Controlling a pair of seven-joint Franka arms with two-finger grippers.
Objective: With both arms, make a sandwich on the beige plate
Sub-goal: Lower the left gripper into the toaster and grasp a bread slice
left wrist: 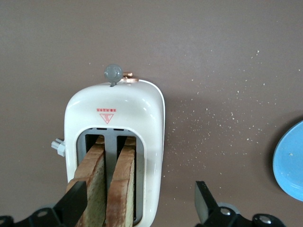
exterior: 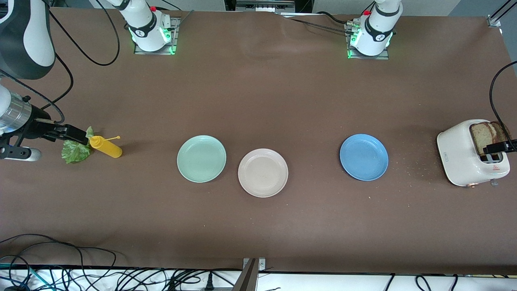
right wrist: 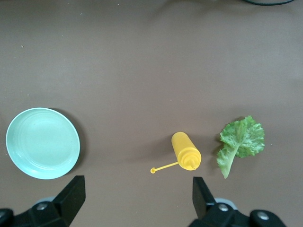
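The brown table fills the front view, with two arm bases along its top edge and nothing assembled yet. At the right edge stands one white toaster with two bread slices upright in its slots; the left gripper hangs over it with fingers spread wide and empty, one finger just beside the outer slice in the left wrist view. Three plates lie across the middle: a blue plate right of centre, the beige plate at centre and lowest in the frame, and a green plate just beside it to its left. At the far left are one yellow bottle standing upright and one lettuce leaf near it, with the right gripper over them, also wide apart and holding nothing. The bread is probably light, fairly stiff but crumbly, given the crumbs on the table; best pinched across its flat faces near the top crust. The leaf looks limp and thin, easily torn, so a grip near its pale stem seems safest.
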